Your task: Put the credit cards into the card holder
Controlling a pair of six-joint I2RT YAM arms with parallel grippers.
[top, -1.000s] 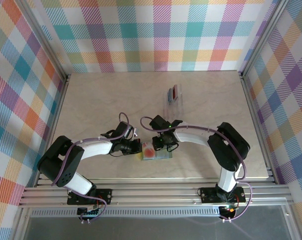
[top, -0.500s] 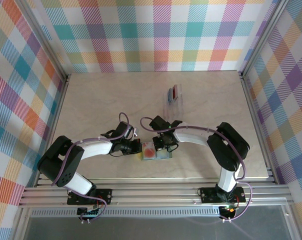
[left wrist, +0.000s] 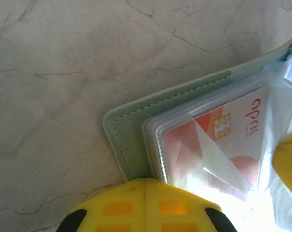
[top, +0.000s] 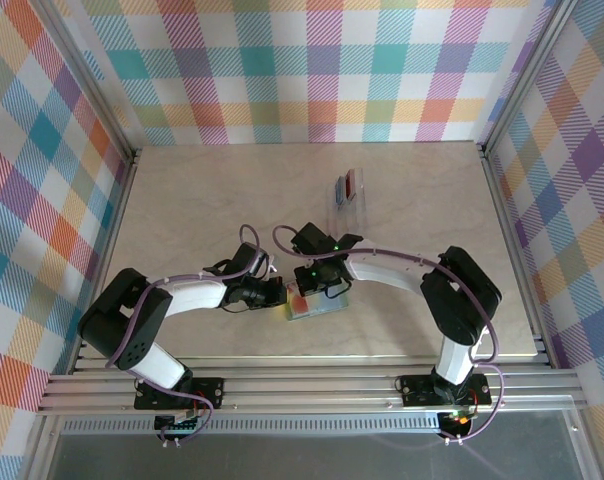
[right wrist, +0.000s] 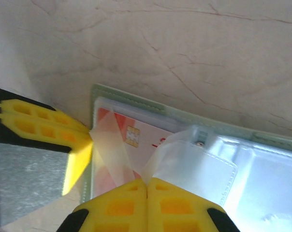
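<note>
Lying open on the near table [top: 202,200], the card holder [left wrist: 129,135] is pinched at its left edge by the left gripper [left wrist: 145,186]; the right gripper [right wrist: 147,188] pinches a clear pocket [right wrist: 194,159] over the pale card [left wrist: 180,145]. Farther back, a rack [top: 344,208] holds more cards [top: 350,184].

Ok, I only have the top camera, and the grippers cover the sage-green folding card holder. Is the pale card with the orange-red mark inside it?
Observer: The pale plastic card lies chip-up among the clear sleeves of the sage-green folding card holder, with a folded clear flap across it. I can't tell if it's fully pocketed.
Operator: Is the right gripper holding anything?
Observer: The right gripper is shut on a clear plastic sleeve standing up off the card.
Operator: And the left?
Observer: The left gripper is shut at the holder's edge.
</note>
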